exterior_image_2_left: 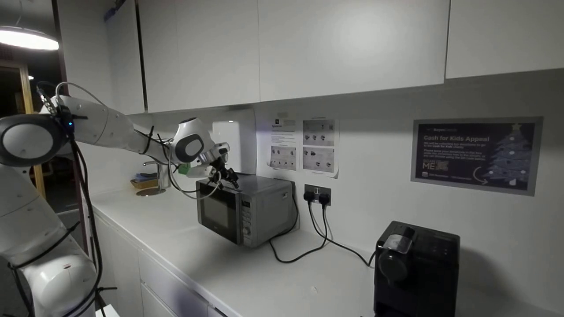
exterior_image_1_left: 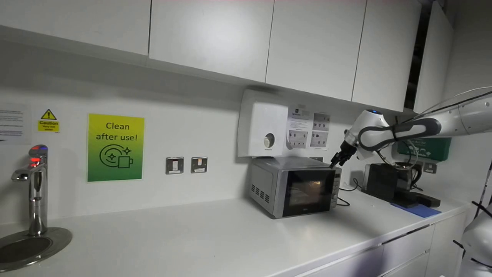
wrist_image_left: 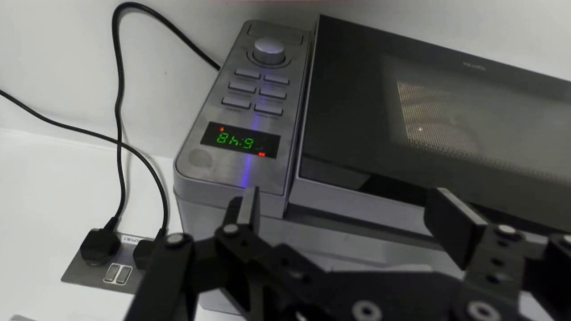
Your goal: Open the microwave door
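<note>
The microwave (exterior_image_1_left: 265, 184) is a silver-grey box on the white counter. Its microwave door (exterior_image_1_left: 309, 192) is a dark glass panel in a silver frame and looks shut in both exterior views (exterior_image_2_left: 215, 213). In the wrist view the door (wrist_image_left: 410, 120) fills the upper right, with a dark seam behind its top edge. The control panel (wrist_image_left: 250, 111) with its green display lies beside it. My gripper (wrist_image_left: 345, 196) is open and empty, its fingers spread over the top front edge, one near the panel, one near the door. It also shows at the microwave's top edge in both exterior views (exterior_image_1_left: 336, 161) (exterior_image_2_left: 229, 181).
A white dispenser box (exterior_image_1_left: 263, 125) hangs on the wall above the microwave. White cupboards (exterior_image_1_left: 315, 42) hang overhead. Black cables run from a wall socket (exterior_image_2_left: 317, 196) beside the microwave. A black coffee machine (exterior_image_2_left: 416, 268) stands farther along the counter. A tap (exterior_image_1_left: 37, 192) is at the opposite end.
</note>
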`<state>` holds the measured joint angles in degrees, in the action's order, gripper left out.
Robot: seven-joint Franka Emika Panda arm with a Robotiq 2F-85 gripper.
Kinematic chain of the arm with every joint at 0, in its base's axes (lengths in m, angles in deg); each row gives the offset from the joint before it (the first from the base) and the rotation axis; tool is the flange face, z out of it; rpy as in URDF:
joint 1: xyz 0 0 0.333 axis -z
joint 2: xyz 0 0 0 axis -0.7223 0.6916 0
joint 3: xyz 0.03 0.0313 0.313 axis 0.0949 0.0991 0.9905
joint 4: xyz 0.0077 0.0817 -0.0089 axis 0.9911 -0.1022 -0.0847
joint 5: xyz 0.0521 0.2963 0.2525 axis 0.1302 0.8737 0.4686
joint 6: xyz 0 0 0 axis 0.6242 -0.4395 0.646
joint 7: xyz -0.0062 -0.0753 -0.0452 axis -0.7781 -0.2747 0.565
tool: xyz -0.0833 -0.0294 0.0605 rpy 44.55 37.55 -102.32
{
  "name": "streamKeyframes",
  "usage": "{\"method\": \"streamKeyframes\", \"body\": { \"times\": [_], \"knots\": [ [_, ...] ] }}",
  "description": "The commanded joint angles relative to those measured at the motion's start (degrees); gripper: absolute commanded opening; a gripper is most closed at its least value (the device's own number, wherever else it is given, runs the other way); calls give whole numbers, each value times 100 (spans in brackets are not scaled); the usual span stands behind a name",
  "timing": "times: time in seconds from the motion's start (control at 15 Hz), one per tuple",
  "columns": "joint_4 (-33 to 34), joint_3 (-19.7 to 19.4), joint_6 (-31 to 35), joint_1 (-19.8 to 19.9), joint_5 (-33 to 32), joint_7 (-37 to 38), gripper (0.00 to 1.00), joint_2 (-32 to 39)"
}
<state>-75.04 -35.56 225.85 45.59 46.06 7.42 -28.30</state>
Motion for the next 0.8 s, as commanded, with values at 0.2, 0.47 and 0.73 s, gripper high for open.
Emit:
{"method": "streamKeyframes", "body": {
  "times": [0.2, 0.47, 0.73],
  "knots": [
    [369, 89, 401, -20, 6, 240, 100, 338],
    [381, 110, 530, -51, -16, 155, 58, 304],
    [390, 126, 615, -98, 7, 116, 28, 234]
  ]
}}
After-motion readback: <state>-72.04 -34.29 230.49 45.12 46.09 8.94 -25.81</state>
